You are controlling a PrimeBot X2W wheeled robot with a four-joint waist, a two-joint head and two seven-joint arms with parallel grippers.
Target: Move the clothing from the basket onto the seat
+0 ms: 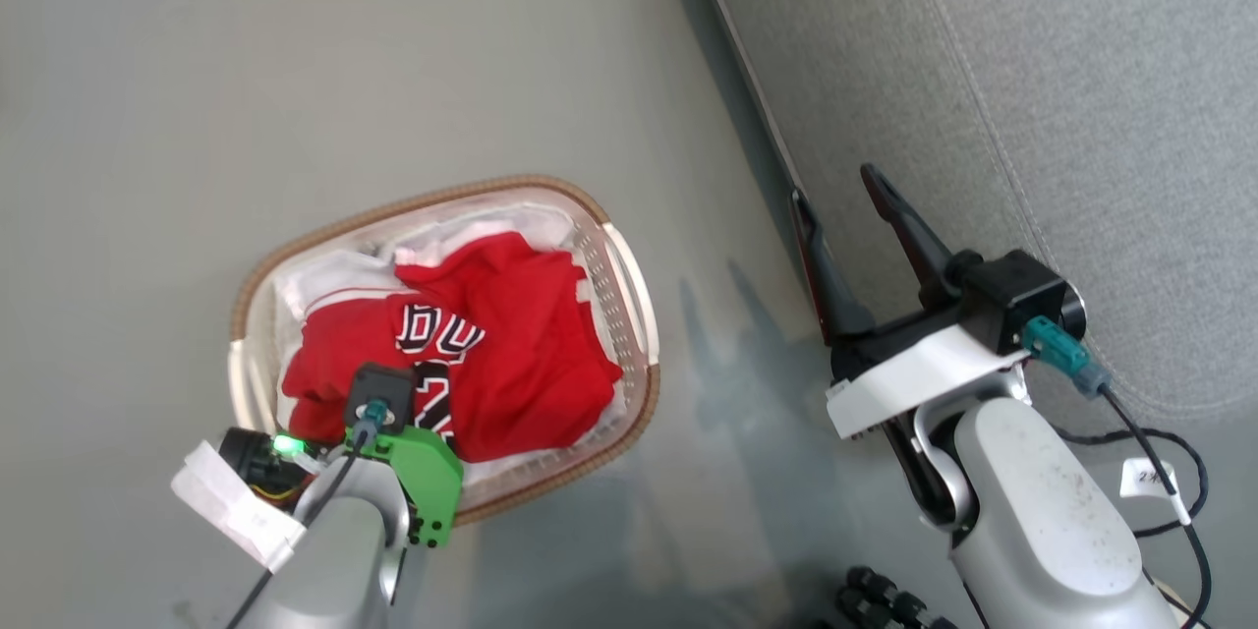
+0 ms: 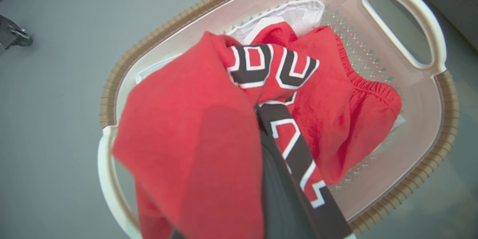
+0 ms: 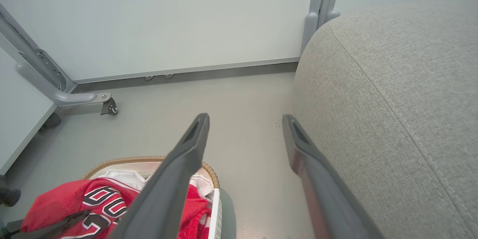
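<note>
The oval white basket [image 1: 432, 199] with a brown woven rim stands on the grey floor, left of the seat [image 1: 1081, 69]. Red clothing [image 1: 521, 334] with black-and-white lettering is heaped inside it. My left gripper [image 1: 381, 393] reaches down into the heap. In the left wrist view its dark fingers [image 2: 283, 179] are shut on a bunched fold of the clothing [image 2: 186, 138], above the basket [image 2: 160, 33]. My right gripper [image 1: 835, 187] hangs open with nothing in it beside the seat's edge. The right wrist view shows the right gripper [image 3: 245, 118] between the basket [image 3: 123, 160] and the seat [image 3: 392, 101].
A white liner [image 1: 324, 275] lies under the red fabric. A grey metal frame leg with a caster [image 3: 74, 99] and a pale wall panel stand behind the basket. Black cables [image 1: 1160, 452] trail by my right arm. Bare floor separates basket and seat.
</note>
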